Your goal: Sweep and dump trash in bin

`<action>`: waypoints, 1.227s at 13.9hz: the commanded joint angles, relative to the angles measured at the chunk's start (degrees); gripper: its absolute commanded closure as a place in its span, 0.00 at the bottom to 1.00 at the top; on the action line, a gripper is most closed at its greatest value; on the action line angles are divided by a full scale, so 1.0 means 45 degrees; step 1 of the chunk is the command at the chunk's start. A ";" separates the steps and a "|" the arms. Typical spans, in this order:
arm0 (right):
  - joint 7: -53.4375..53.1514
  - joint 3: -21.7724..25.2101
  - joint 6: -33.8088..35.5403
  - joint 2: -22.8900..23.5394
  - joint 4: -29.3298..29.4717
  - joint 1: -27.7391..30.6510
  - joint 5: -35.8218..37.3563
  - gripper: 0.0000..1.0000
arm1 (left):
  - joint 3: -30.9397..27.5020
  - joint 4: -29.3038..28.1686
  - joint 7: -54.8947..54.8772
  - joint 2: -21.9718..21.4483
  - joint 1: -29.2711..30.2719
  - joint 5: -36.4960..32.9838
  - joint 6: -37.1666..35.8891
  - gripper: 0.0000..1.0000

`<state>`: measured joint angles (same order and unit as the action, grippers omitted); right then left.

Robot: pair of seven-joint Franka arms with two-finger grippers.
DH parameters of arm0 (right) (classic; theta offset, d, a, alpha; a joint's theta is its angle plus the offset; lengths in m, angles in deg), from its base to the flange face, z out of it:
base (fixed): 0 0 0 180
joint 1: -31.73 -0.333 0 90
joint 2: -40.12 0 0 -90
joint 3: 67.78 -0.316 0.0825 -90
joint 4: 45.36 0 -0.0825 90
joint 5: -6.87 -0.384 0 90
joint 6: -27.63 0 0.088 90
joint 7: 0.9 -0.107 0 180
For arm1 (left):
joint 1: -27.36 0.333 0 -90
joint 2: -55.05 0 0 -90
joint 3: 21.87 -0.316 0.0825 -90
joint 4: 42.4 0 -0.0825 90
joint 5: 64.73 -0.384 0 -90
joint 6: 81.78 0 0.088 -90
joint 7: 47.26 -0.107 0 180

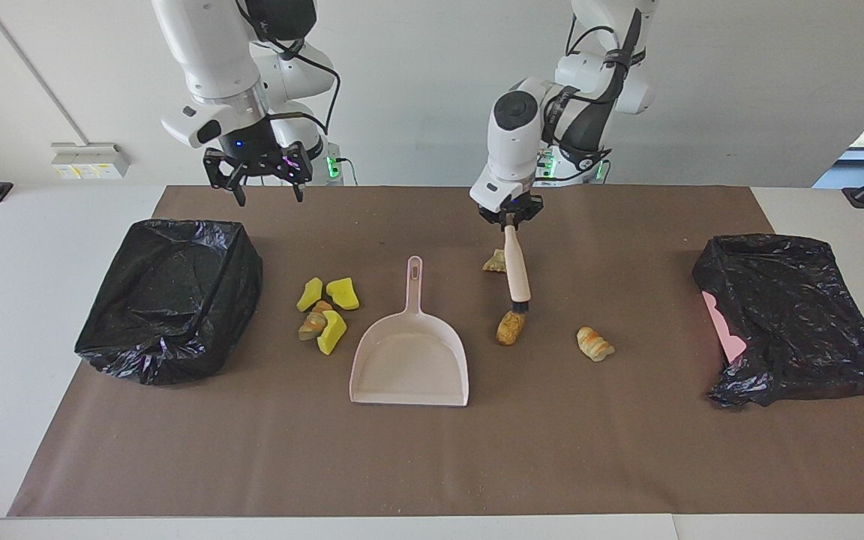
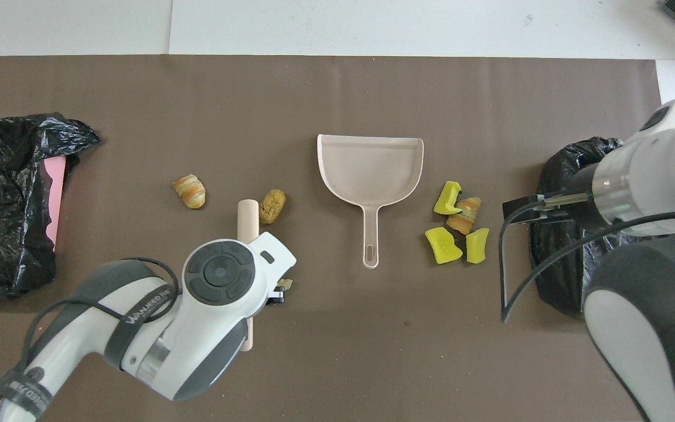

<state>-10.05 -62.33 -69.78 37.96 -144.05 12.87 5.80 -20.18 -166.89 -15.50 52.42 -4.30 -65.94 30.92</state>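
Left arm (image 2: 220, 293) hides its hand.

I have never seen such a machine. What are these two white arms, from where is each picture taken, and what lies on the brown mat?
These are two robot arms at a table, each ending in a two-finger claw. One picture looks at them from across the table; the other looks down from above their own end, so the sides are swapped.

The left claw is shut on a brush with a pale handle, whose dark tip is at a bread lump. The right claw is open and waits in the air near a bin lined with a black bag.

On the mat lies a pink dustpan in the middle. Beside it, toward the right arm's end, is a pile of scraps, mostly yellow sponge. Toward the left arm's end lie two more lumps and a second bin.
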 commanded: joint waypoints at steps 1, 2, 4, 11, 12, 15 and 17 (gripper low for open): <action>-0.0756 -0.0001 -0.1142 0.1236 -0.0120 -0.0883 -0.0290 0.00 | 0.0230 0.0535 -0.1447 0.0426 0.1717 -0.0394 0.0245 1.00; -0.1359 -0.0001 -0.1513 0.1705 -0.0120 -0.1371 -0.0309 0.00 | 0.0250 0.0575 -0.2169 0.0544 0.2362 -0.0628 0.0673 1.00; -0.2533 -0.0001 -0.2585 0.2546 -0.0294 -0.2076 -0.0309 0.00 | 0.0230 0.0575 -0.3322 0.0779 0.3438 -0.0766 0.1416 1.00; -0.2732 -0.0020 -0.4622 0.3407 -0.2268 -0.3230 -0.0914 0.00 | 0.0230 0.1688 -0.6215 0.2751 0.5472 -0.1099 0.2492 1.00; -0.2790 -0.0020 -0.4642 0.3621 -0.2268 -0.3367 -0.1050 0.00 | 0.0230 0.1708 -0.6393 0.2772 0.5648 -0.1118 0.2493 1.00; -0.3044 -0.0020 -0.4934 0.3916 -0.2268 -0.3661 -0.1130 0.00 | 0.0269 0.1533 -0.6648 0.2694 0.5728 -0.1060 0.2435 1.00; -0.3045 -0.0020 -0.5149 0.3975 -0.2268 -0.3622 -0.1149 0.00 | 0.0308 0.0776 -0.7211 0.2306 0.5533 -0.1021 0.2260 1.00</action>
<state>-22.95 -62.54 -91.11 55.90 -153.66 -3.68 2.00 -19.43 -160.69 -46.05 64.62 20.81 -69.70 41.70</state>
